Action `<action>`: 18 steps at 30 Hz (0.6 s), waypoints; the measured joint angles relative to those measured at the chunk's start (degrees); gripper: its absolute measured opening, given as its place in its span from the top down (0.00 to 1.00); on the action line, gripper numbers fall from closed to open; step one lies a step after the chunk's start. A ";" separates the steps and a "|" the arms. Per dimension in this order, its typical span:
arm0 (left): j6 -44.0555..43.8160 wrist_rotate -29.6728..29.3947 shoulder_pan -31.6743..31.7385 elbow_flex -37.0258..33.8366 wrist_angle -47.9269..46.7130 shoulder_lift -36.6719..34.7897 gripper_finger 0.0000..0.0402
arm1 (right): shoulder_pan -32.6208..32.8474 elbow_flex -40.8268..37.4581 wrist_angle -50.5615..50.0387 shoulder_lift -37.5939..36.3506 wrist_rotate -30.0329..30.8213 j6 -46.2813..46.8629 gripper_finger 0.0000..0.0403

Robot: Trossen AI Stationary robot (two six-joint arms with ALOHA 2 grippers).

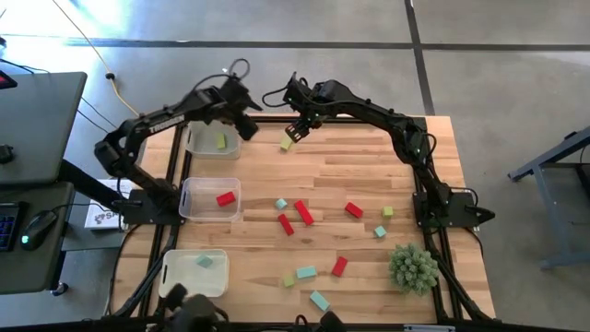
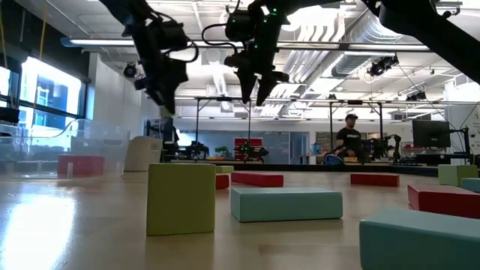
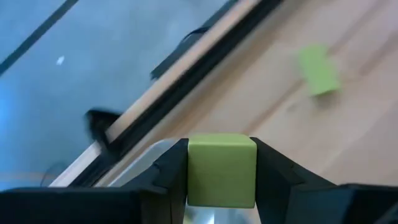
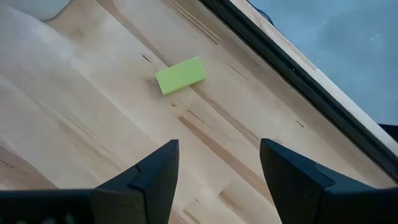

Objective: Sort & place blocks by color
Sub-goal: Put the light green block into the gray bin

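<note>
Yellow-green block [image 3: 221, 169] sits clamped in the left gripper [image 1: 247, 125] by the far bin [image 1: 195, 148]; right gripper [image 4: 219, 171] hovers spread above a yellow-green bar [image 4: 180, 75].

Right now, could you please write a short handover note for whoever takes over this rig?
Left gripper: shut on a yellow-green block, at the far bin, which already holds one yellow-green block.
Right gripper: open, empty, above a loose yellow-green block at the table's far edge.
Done: one red block in the middle bin, one teal in the near bin.
Left: about a dozen red, teal and yellow-green blocks lie loose on the table.
</note>
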 joint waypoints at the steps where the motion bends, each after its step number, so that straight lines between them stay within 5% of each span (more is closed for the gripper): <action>1: -0.30 0.01 1.39 0.00 -0.57 -0.01 0.71 | 0.01 0.00 -0.09 0.00 -0.59 0.01 0.47; 9: -0.92 2.49 8.42 0.00 -6.88 1.41 0.71 | 1.47 0.00 -0.33 0.00 -1.90 -0.11 0.47; 18: -1.66 4.42 9.05 0.00 -9.92 5.21 0.71 | 2.87 0.00 -0.47 0.00 -1.91 -0.05 0.47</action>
